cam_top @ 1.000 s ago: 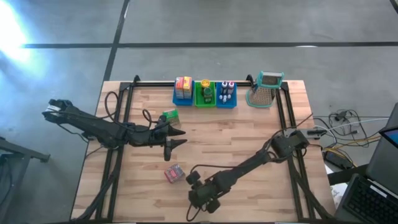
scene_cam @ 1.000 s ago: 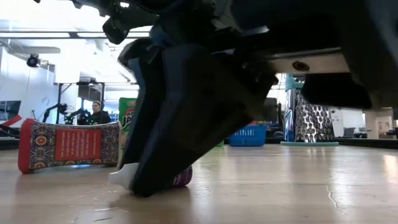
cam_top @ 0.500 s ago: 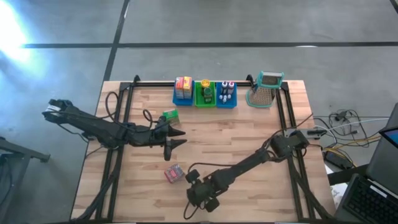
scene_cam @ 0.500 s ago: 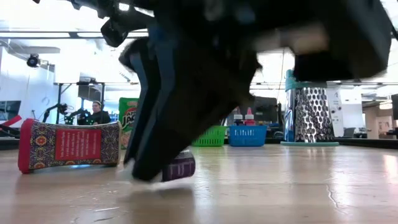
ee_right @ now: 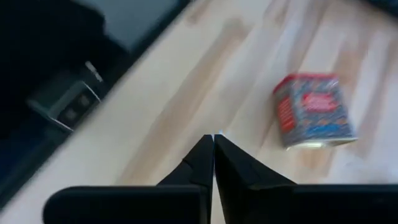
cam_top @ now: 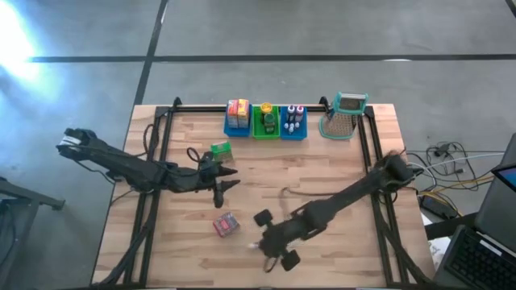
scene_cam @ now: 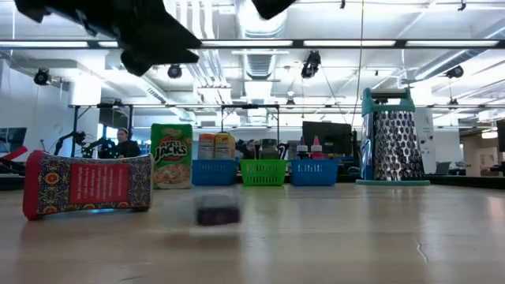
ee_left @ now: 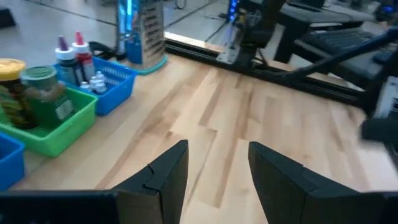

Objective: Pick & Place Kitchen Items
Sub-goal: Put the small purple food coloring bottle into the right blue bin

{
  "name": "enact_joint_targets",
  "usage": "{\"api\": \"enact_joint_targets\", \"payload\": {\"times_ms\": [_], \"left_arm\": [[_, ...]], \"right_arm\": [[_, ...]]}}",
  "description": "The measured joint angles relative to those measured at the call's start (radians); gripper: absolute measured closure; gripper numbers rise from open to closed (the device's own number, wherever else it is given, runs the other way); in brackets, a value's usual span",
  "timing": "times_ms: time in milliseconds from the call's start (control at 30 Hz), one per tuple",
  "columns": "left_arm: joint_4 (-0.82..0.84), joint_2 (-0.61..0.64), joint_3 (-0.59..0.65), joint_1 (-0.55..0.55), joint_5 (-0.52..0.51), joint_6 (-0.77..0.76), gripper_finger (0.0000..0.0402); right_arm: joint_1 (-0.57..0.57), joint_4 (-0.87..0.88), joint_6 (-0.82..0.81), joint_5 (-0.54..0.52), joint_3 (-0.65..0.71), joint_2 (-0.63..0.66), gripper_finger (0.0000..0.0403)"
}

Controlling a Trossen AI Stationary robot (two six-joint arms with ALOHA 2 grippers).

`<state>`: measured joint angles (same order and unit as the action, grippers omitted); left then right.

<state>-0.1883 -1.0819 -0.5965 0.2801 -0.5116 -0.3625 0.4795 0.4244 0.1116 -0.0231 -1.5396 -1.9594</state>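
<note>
My right gripper hangs above the near middle of the table, shut with nothing between its fingers. A small purple bottle rests on the wood below it, blurred; the arm hides all but its white tip in the high view. A red patterned packet lies on its side just left of that gripper. A green cereal box stands upright farther back. My left gripper hovers open between the box and the packet, holding nothing.
At the far edge stand three bins with goods: blue, green, blue. A metal grater with a teal handle stands to their right. Black rails run along the table's sides. Bare wood lies at the centre and right.
My right gripper has risen off the table, drawn back a little toward the right, and shut fully. The purple bottle that sat at its fingertips has stayed down on the wood.
</note>
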Motion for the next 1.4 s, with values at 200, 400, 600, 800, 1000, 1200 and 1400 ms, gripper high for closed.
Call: {"api": "enact_joint_targets", "payload": {"times_ms": [200,400,600,800,1000,1200,1400], "left_arm": [[-0.401,-0.082,0.123,0.005,-0.014,0.159,0.0227],[-0.551,-0.180,0.165,0.005,-0.019,0.256,0.0227],[-0.549,-0.189,0.164,0.005,-0.029,0.202,0.0227],[-0.439,-0.179,0.164,0.025,-0.003,0.153,0.0227],[-0.078,-0.156,0.068,0.098,0.103,0.050,0.0227],[0.371,-0.304,-0.237,0.196,0.102,0.009,0.0227],[0.689,-0.552,-0.557,0.234,0.168,0.001,0.0227]], "right_arm": [[-0.020,-0.453,-0.031,-0.003,0.381,0.281,0.0396],[-0.046,-0.656,-0.179,-0.039,0.634,0.459,0.0395],[-0.050,-0.691,-0.289,-0.108,0.631,0.372,0.0388],[-0.042,-0.413,-0.314,-0.097,0.391,0.173,0.0347],[0.006,0.000,-0.365,-0.304,0.229,0.078,0.0307],[0.023,0.075,-0.490,-0.500,0.281,0.119,0.0287],[0.007,0.083,-0.532,-0.503,0.358,0.174,0.0268]]}}
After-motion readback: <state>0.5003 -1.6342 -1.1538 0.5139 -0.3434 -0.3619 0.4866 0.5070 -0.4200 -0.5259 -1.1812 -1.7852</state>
